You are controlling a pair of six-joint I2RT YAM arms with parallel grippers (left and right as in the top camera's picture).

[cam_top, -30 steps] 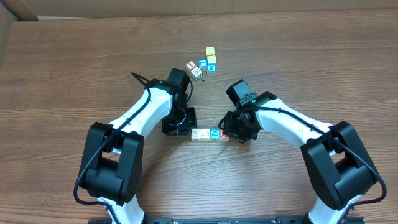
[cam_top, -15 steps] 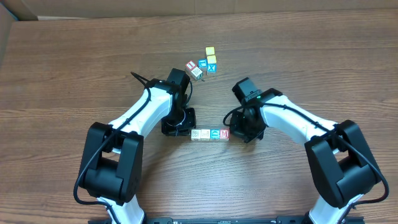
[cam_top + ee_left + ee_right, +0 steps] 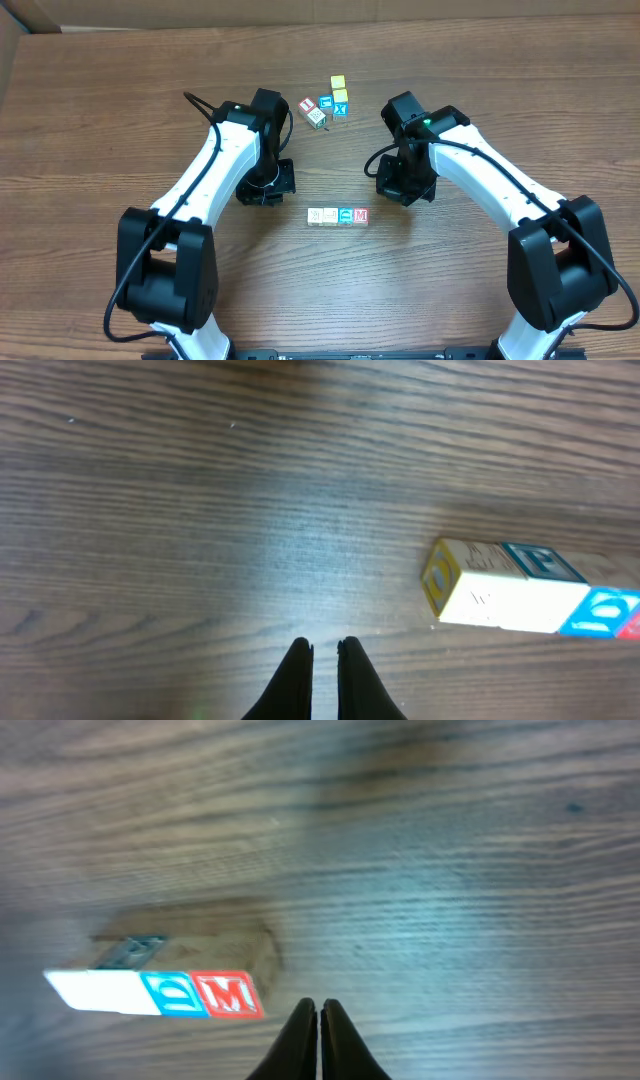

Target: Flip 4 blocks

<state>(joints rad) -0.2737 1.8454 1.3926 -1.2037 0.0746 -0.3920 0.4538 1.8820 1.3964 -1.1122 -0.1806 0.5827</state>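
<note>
I see the four blocks (image 3: pixel 338 216) lying in one touching row on the table (image 3: pixel 100 120), between the two arms; red M block (image 3: pixel 361 216) at the end nearer the right arm, blue D block (image 3: pixel 346 216) touching it; the other two look cream from overhead. Left gripper (image 3: pixel 322 652) pinched shut, holding nothing, apart from the row's other end; right gripper (image 3: pixel 318 1010) closed tight too, holding nothing, near the M end without touching. Cluster of other cubes (image 3: pixel 326 103) sits farther back, well apart.
</note>
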